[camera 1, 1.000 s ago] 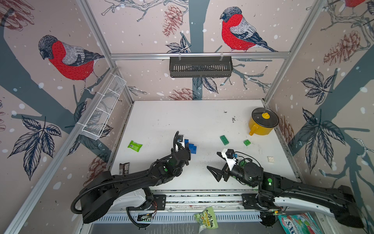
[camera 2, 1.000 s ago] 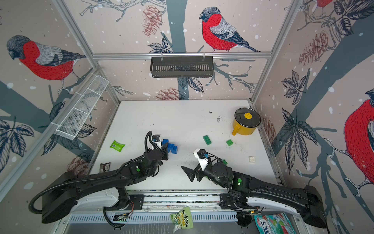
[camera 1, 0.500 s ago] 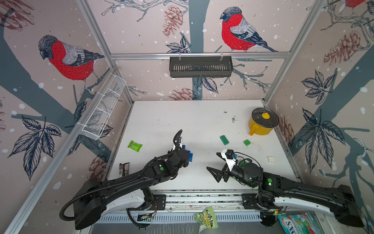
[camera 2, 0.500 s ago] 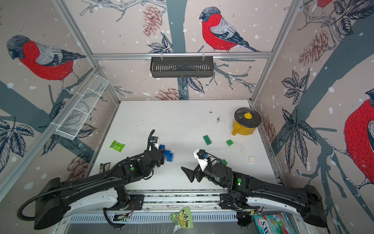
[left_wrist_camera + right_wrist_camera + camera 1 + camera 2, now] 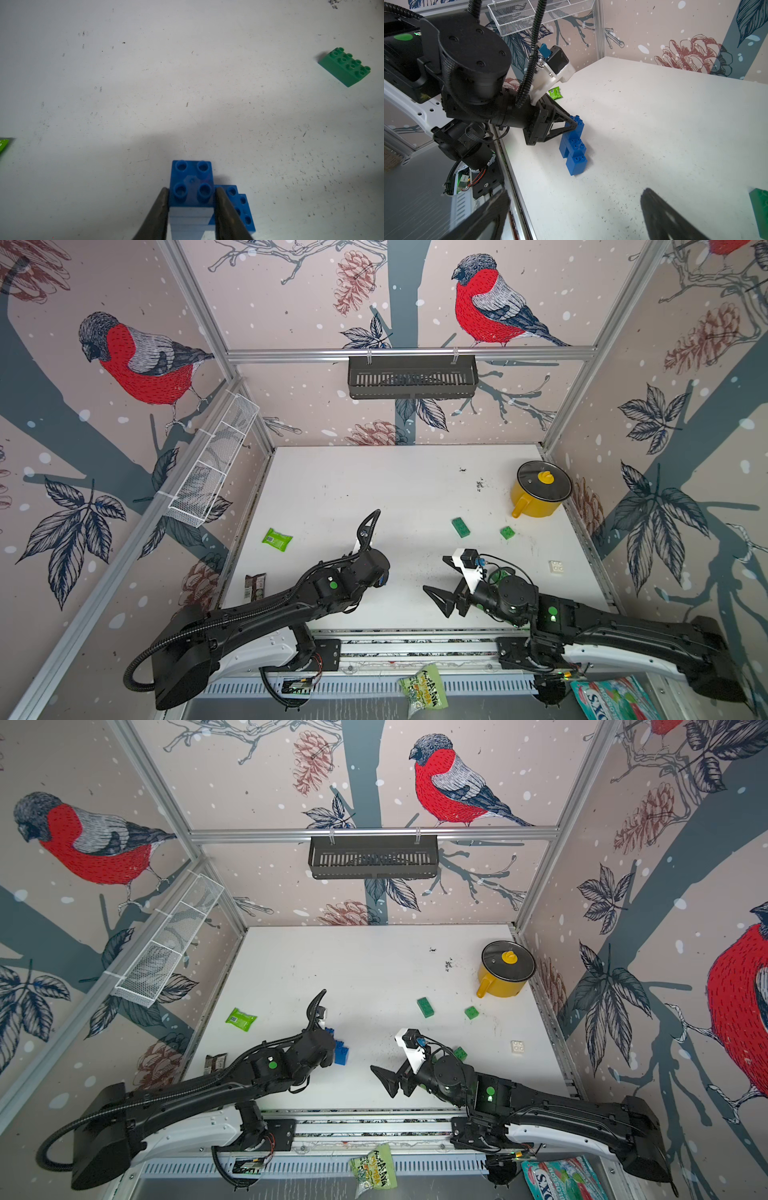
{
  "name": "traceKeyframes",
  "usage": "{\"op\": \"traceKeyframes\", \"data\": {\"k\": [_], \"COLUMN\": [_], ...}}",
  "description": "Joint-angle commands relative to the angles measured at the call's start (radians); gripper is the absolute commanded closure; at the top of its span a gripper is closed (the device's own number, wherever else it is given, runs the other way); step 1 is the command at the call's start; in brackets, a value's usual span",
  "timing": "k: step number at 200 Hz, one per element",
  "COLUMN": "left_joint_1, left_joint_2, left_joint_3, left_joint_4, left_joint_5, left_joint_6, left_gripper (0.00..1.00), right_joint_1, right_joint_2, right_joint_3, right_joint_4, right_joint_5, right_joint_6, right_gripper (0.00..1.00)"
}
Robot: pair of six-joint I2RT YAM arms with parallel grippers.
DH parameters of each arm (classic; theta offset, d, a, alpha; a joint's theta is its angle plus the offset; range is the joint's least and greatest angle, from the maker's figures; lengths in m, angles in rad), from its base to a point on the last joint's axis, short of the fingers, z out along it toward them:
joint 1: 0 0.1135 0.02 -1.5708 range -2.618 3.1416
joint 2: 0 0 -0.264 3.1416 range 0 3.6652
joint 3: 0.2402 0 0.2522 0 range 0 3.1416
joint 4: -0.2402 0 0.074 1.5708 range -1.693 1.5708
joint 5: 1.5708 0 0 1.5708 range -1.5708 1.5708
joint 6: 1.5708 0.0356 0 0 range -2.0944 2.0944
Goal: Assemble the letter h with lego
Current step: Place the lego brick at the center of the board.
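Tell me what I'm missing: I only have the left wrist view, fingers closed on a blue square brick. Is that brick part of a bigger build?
Observer: Yes. The right wrist view shows the left gripper gripping the top of a blue brick stack that steps down towards the table.
Operator: And the other arm?
Observer: The right gripper hangs open and empty, apart from the stack.
Operator: Any spare bricks besides the green oblong brick?
Observer: A white square brick lies alone to the right of the right gripper, in both top views.
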Motion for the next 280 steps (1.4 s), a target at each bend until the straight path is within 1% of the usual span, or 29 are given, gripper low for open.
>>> {"op": "traceKeyframes", "data": {"k": [1,50,94,112,185,201,214,225,240,252,260,265,266,267,268,269,270,274,280], "left_joint_1": [0.005,0.035,0.052,0.057,0.071,0.075,0.080,0.087,0.108,0.130,0.144,0.151,0.154,0.155,0.155,0.156,0.156,0.161,0.166], "left_joint_2": [0.008,0.018,0.021,0.028,0.043,0.041,0.033,0.025,0.006,-0.019,-0.042,-0.057,-0.060,-0.063,-0.065,-0.069,-0.072,-0.084,-0.103], "left_joint_3": [0.012,0.007,0.003,0.004,0.026,0.045,0.071,0.100,0.137,0.163,0.173,0.181,0.183,0.184,0.185,0.187,0.188,0.193,0.194], "left_joint_4": [-0.035,-0.055,-0.058,-0.056,-0.067,-0.073,-0.084,-0.090,-0.077,-0.045,-0.021,-0.010,-0.009,-0.007,-0.005,-0.005,-0.003,0.005,0.028], "left_joint_5": [0.007,0.043,0.043,0.047,0.034,0.028,0.007,-0.014,-0.034,-0.045,-0.060,-0.077,-0.082,-0.086,-0.091,-0.095,-0.100,-0.118,-0.148], "left_joint_6": [-0.033,-0.047,-0.051,-0.051,-0.053,-0.044,-0.027,-0.004,0.043,0.092,0.115,0.118,0.118,0.116,0.114,0.112,0.110,0.105,0.107], "left_gripper": [0.75,0.72,0.68,0.63,0.55,0.53,0.50,0.46,0.41,0.35,0.27,0.20,0.20,0.17,0.12,0.12,0.05,0.02,0.02], "right_joint_1": [0.005,0.014,0.018,0.018,0.021,0.022,0.022,0.020,0.007,-0.022,-0.065,-0.098,-0.105,-0.112,-0.116,-0.126,-0.134,-0.166,-0.214], "right_joint_2": [0.006,0.025,0.026,0.028,0.032,0.027,0.019,0.009,-0.005,-0.013,-0.013,-0.011,-0.010,-0.010,-0.010,-0.010,-0.009,-0.006,0.006], "right_joint_3": [0.001,-0.002,-0.002,-0.002,0.002,0.007,0.011,0.018,0.038,0.072,0.102,0.119,0.122,0.125,0.128,0.128,0.134,0.145,0.161], "right_joint_4": [0.025,0.031,0.035,0.034,0.025,0.017,0.006,-0.017,-0.080,-0.168,-0.250,-0.294,-0.301,-0.310,-0.318,-0.325,-0.333,-0.364,-0.407], "right_joint_5": [0.007,0.002,0.005,0.003,0.001,0.005,0.023,0.055,0.107,0.151,0.151,0.123,0.116,0.110,0.103,0.096,0.096,0.056,0.008], "right_joint_6": [0.009,0.013,0.010,0.010,0.016,0.023,0.044,0.072,0.148,0.245,0.304,0.336,0.342,0.348,0.353,0.358,0.367,0.378,0.397], "right_gripper": [0.00,0.01,0.00,0.01,0.00,0.01,0.01,0.01,0.00,0.00,0.00,0.01,0.01,0.01,0.01,0.01,0.01,0.01,0.00]}}
